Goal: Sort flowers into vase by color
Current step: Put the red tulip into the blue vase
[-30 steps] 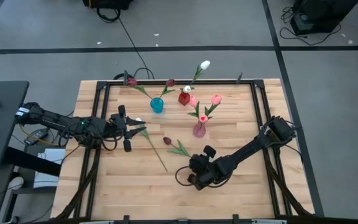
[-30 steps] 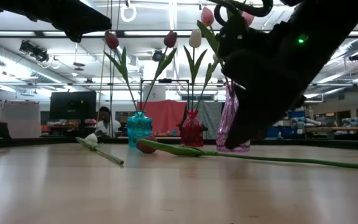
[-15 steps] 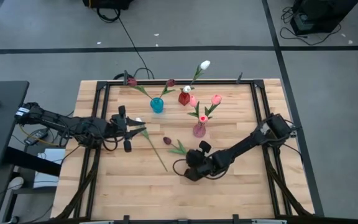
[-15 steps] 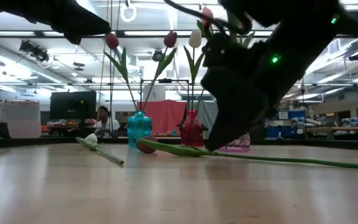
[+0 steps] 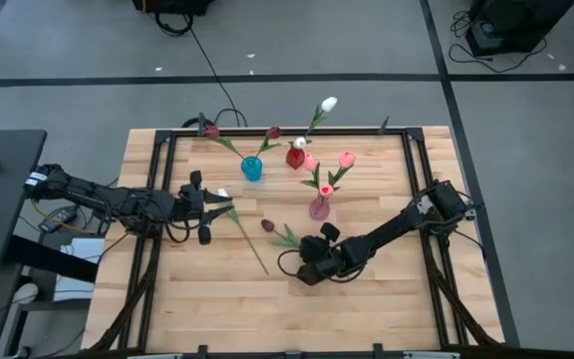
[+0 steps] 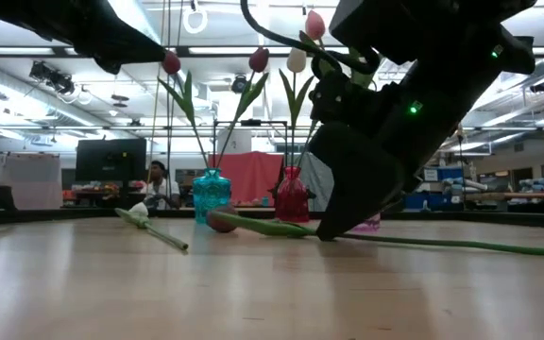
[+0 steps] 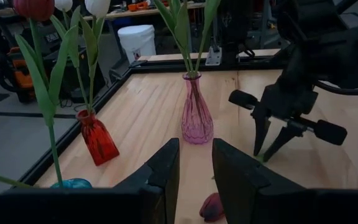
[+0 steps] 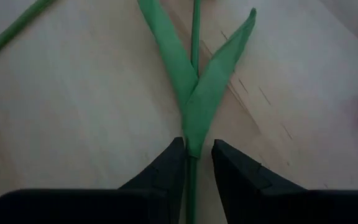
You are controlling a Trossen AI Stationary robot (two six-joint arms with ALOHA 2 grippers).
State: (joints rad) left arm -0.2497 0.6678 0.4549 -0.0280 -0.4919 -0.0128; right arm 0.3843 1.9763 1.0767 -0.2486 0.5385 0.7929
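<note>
From my overhead feed I see the right gripper [image 5: 300,261] low over the middle of the table [image 5: 387,299], down on the maroon tulip [image 5: 268,226] that lies flat on the wood. Through its wrist camera the 2 dark fingers [image 8: 166,171] stand narrowly apart on either side of the thin green stem [image 8: 192,180], just below where 2 long leaves fork out; I cannot tell whether they actually pinch it. That flower has a small dark maroon head pointing toward the left arm and a long stem running back under the gripper. The left gripper [image 5: 210,211] sits at the left side of the table, fingers [image 7: 160,177] a narrow gap apart with nothing visible between them, next to a white tulip [image 5: 223,193] lying on the boards with its stem trailing toward the front edge. Toward the back, 3 small vases stand upright: a teal vase [image 5: 252,168] with 2 maroon tulips, a red vase [image 5: 295,157] with white ones, and a pink vase [image 5: 319,207] holding pink heads.
</note>
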